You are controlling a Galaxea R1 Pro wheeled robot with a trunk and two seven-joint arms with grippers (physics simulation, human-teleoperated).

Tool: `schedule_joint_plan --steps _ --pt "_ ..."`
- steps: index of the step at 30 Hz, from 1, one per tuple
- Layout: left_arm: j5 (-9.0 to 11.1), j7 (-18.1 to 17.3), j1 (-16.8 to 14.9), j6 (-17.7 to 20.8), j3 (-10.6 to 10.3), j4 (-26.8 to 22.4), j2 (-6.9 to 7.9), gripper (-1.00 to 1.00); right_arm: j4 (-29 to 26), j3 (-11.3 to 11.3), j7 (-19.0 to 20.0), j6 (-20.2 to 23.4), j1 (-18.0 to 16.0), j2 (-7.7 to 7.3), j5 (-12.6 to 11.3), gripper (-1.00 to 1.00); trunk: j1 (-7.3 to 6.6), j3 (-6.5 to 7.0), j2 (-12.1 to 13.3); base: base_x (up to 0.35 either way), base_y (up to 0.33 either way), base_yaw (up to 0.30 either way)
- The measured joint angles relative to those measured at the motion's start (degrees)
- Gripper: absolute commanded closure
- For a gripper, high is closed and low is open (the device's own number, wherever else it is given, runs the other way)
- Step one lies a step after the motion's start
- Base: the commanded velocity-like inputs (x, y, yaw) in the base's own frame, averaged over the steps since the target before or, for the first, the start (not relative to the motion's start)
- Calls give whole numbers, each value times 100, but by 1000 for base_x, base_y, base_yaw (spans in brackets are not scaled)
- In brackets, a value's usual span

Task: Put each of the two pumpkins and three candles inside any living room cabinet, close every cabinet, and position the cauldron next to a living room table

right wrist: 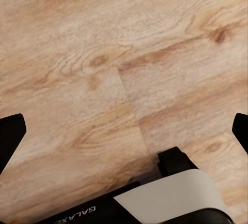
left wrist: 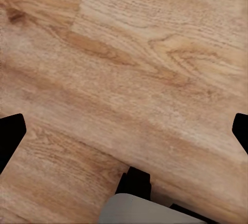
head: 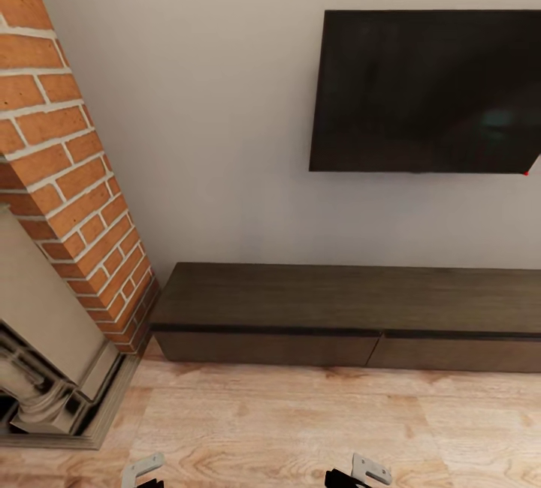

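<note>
**Status: Facing the Closed Cabinet, Both Claws Empty**

I stood on the wooden floor (head: 300, 428) before the cabinet (head: 346, 311), a long low dark-brown unit against the wall beneath a wall-mounted television (head: 428, 90). Both of its drawer fronts sat flush and closed. To my left rose the brick chimney (head: 68, 173) above the grey fireplace surround (head: 45, 368). I saw no pumpkin, candle or cauldron here; their location could not be established from these views.

My left gripper (left wrist: 124, 131) hung over bare floorboards with its fingertips (left wrist: 10, 133) spread wide at opposite edges of the wrist view, holding nothing. My right gripper (right wrist: 124, 131) was likewise spread wide and empty above the floor.

Hazards, as I judged them:

1. The drawer fronts had no handles. A claw hooking the upper edge could slip off the smooth wood.
2. Approaching at an angle could bring my left arm against the fireplace surround, which stood just beside the cabinet's left end.
3. Opening a drawer while standing too near would drive it into my base.
4. With no item in hand, opening a drawer now risked leaving it open, so a closing pass would be needed.
</note>
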Motion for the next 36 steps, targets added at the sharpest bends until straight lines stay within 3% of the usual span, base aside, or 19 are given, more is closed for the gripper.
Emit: schedule_joint_plan --steps 36 --pt "5 -3 0 30 0 3 -2 -100 -9 18 40 41 0 19 26 -100 -791 601 1444 0 0 0"
